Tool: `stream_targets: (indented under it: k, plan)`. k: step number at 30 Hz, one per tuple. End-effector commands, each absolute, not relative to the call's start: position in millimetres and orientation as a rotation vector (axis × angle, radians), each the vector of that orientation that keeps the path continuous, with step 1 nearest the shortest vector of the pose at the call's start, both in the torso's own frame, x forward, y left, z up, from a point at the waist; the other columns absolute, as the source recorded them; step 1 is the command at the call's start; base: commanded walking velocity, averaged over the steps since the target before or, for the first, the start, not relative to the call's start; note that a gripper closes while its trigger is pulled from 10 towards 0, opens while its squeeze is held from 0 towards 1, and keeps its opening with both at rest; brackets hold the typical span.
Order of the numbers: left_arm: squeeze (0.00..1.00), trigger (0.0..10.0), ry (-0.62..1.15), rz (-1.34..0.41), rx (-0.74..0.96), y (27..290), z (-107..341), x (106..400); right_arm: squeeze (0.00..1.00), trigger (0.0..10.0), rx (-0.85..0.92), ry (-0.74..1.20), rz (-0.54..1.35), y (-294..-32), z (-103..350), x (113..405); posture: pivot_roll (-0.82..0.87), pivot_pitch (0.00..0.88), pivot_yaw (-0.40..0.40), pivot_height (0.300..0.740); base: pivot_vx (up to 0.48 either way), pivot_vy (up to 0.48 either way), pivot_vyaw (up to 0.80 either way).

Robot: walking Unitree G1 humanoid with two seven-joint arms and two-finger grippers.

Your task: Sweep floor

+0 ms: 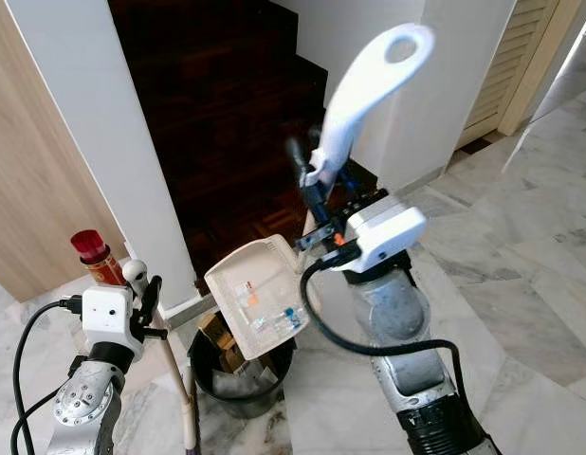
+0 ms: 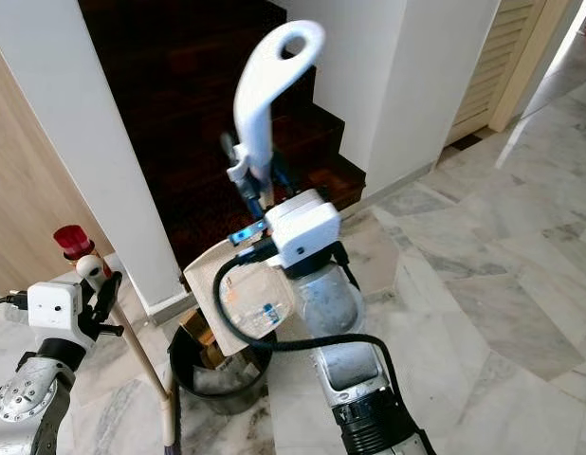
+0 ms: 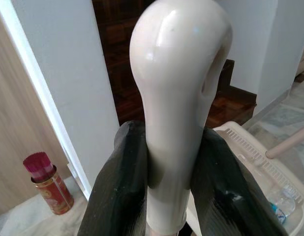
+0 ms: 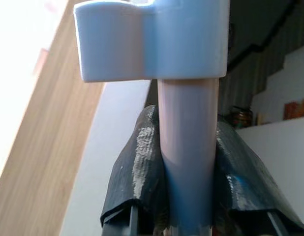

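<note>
Tipping over the black bin (image 1: pixel 238 389), the dustpan (image 1: pixel 258 296) w/ scraps sits tilted, its white handle (image 1: pixel 367 83) up; right end effector (image 1: pixel 317 204) clamped tight on that handle. Left end effector (image 1: pixel 146 299) closed round the broom stick (image 1: pixel 175 374), just beside the bin on marble floor (image 1: pixel 521 284). Red-capped can (image 1: pixel 97 258) by the wall.

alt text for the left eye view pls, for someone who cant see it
The right gripper holds a white dustpan by its long handle, tilting the pan with bits of litter over a black bin on the marble floor. The left gripper grips a broom handle beside a white pillar, dark wooden stairs behind.
</note>
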State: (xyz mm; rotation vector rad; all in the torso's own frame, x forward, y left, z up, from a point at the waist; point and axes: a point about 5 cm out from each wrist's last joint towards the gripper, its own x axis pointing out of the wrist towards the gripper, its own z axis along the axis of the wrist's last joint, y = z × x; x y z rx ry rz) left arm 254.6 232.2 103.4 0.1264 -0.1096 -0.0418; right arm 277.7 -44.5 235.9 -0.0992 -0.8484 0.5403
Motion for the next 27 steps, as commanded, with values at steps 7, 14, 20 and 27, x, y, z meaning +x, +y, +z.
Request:
stream_targets:
  k: [7,14,20,27]
  plan:
    - [0.00,10.0,-0.161,-0.049,0.150,229.9,112.5,257.7,0.00,10.0,-0.162,-1.053,0.575,-37.3,260.1,257.1,0.09,0.050,-0.005,0.740,0.000,0.000,0.00]
    - [0.00,10.0,-0.161,-0.053,0.153,229.0,112.5,257.7,0.00,10.0,-0.215,-1.090,0.611,-29.3,258.5,249.0,0.09,0.053,-0.005,0.740,0.000,0.000,0.00]
    - [0.00,10.0,-0.160,-0.055,0.153,228.6,112.3,257.6,0.00,10.0,-0.213,-1.104,0.618,-24.9,257.8,244.8,0.09,0.053,-0.005,0.740,0.000,0.000,0.00]
    - [0.00,10.0,-0.161,-0.054,0.154,228.6,112.4,257.5,0.00,10.0,-0.223,-1.130,0.614,-22.6,259.5,241.4,0.09,0.056,-0.006,0.740,0.000,0.000,0.00]
